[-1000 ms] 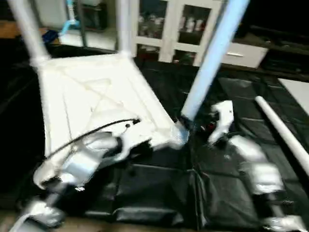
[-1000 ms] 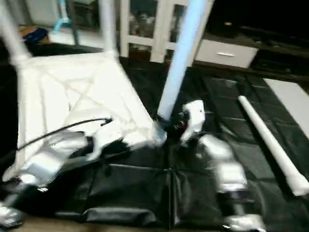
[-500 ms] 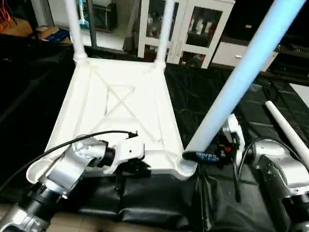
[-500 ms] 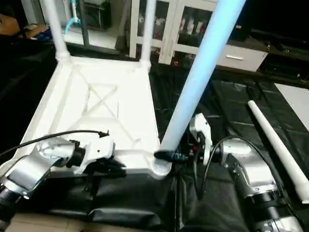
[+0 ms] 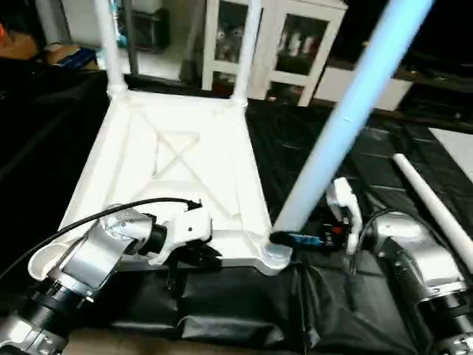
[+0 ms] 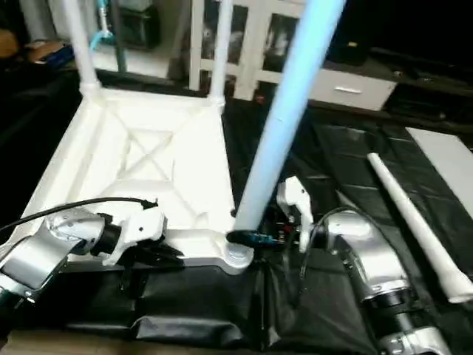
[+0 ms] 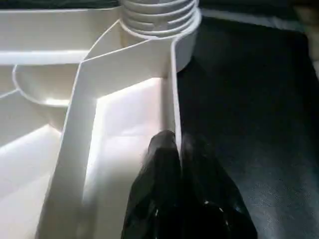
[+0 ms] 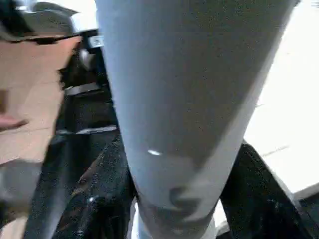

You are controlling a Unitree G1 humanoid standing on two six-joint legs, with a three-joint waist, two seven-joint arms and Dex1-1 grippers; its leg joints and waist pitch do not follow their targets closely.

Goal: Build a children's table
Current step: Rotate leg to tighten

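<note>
Fingers [image 7: 164, 164] of the left gripper [image 7: 177, 149]: together, pinching the thin near edge wall of the table top [image 5: 185, 163], one finger on each side of the rim. Right gripper [image 5: 284, 238]: black fingers clamped around the base of the near-right leg [image 5: 347, 111], just above its corner socket [image 5: 275, 255]. Table top: white plastic, upside down on a black sheet [image 5: 244, 296], X-ribbed underside facing up, left of centre. Near-right leg: standing in the socket, leaning right and away. Far legs, two: far-left leg [image 5: 107, 44] and far-right leg [image 5: 247, 52], each upright in a far corner socket. Fourth leg [image 5: 432, 207]: lying loose on the sheet at far right, well apart from the top. Background: white cabinet with glass doors [image 5: 273, 44] beyond the table.
</note>
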